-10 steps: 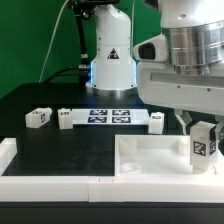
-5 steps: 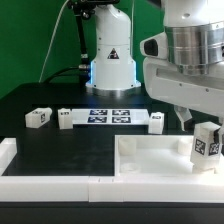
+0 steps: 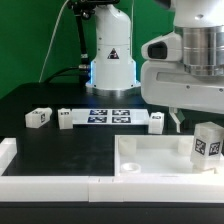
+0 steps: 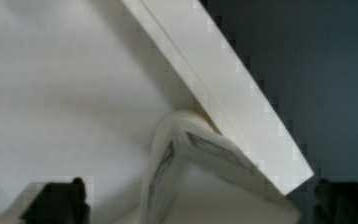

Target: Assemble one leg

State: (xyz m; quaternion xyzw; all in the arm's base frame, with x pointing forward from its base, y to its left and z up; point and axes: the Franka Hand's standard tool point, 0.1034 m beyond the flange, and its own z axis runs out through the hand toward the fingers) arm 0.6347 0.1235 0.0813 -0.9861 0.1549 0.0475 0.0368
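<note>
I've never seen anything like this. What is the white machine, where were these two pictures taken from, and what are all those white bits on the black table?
The machine is a robot arm. Its base stands at the back, and its hand, called the end effector, hangs at the exterior view's right. One picture comes from a camera off the arm. The other comes from a camera on the wrist, looking past the two dark fingertips. On the black table lie a big white tray, three small loose legs and a flat marker board. One leg stands upright on the tray. The end effector is open and holds nothing.
</note>
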